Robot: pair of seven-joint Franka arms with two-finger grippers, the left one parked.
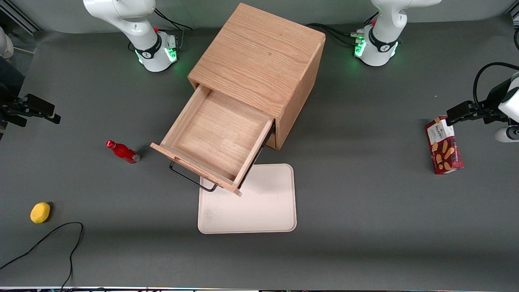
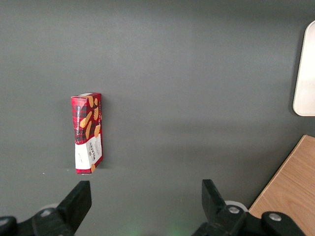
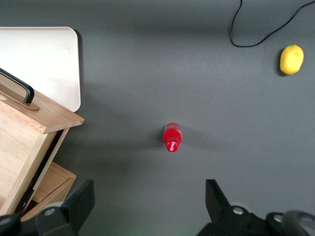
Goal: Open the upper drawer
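Note:
The upper drawer [image 1: 219, 138] of the light-oak cabinet [image 1: 259, 56] stands pulled far out, its square tray bare inside. Its long black wire handle [image 1: 192, 178] faces the front camera and overhangs a cream tray. In the right wrist view the drawer's front corner [image 3: 44, 115] and handle [image 3: 17, 86] show, with the lower drawer [image 3: 49, 184] under them. My gripper [image 1: 44, 111] hovers toward the working arm's end of the table, well apart from the drawer. It is open [image 3: 147, 199], with bare table and a red bottle below it.
A red bottle [image 1: 123, 151] stands beside the drawer, toward the working arm's end. A yellow lemon [image 1: 40, 212] and a black cable [image 1: 52, 243] lie nearer the front camera. A cream tray [image 1: 259, 202] lies in front of the cabinet. A cracker box [image 1: 444, 144] lies toward the parked arm's end.

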